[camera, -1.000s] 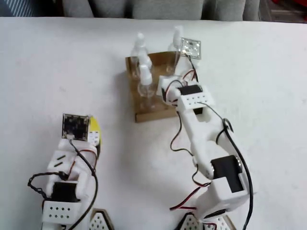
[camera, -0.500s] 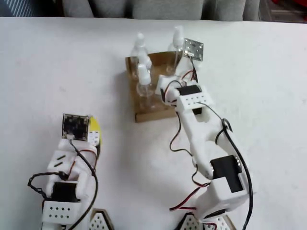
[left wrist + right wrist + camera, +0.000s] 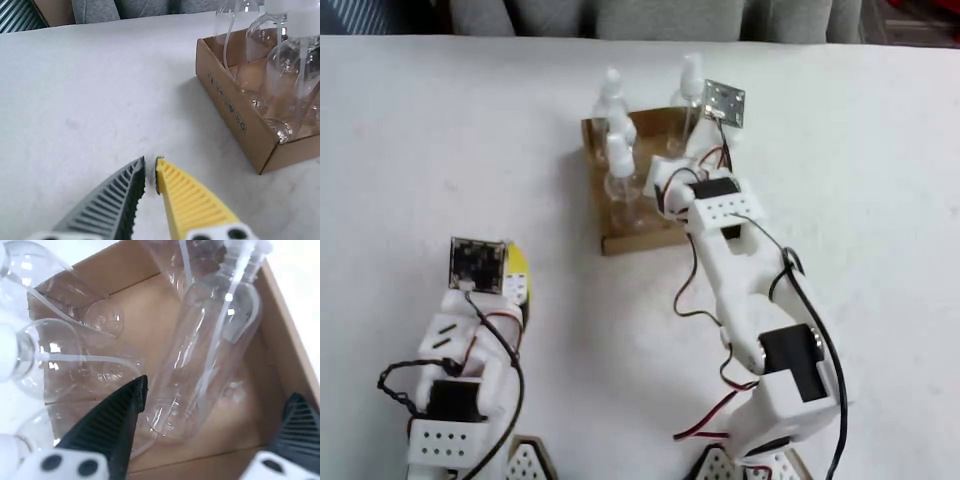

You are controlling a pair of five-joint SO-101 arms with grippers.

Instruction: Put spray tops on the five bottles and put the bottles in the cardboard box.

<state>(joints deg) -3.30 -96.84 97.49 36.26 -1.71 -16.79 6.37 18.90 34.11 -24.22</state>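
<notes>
Standing wide apart over the cardboard box (image 3: 625,241), the right gripper (image 3: 220,392) flanks a spray-topped bottle (image 3: 200,365) resting inside beside the other bottles (image 3: 75,370). Its wrist tilted slightly over the past second, then held still. The left gripper (image 3: 150,172), fingers together, sits low over the table (image 3: 75,100), apart from the box; the bottle looks released, so packing seems nearly finished.

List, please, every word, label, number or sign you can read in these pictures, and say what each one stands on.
No text can be read as it stands.
Cardboard box: a row of small printed marks along its outer side wall, too small and blurred to read.
Spray bottles: clear plastic, no label or print visible.
</notes>
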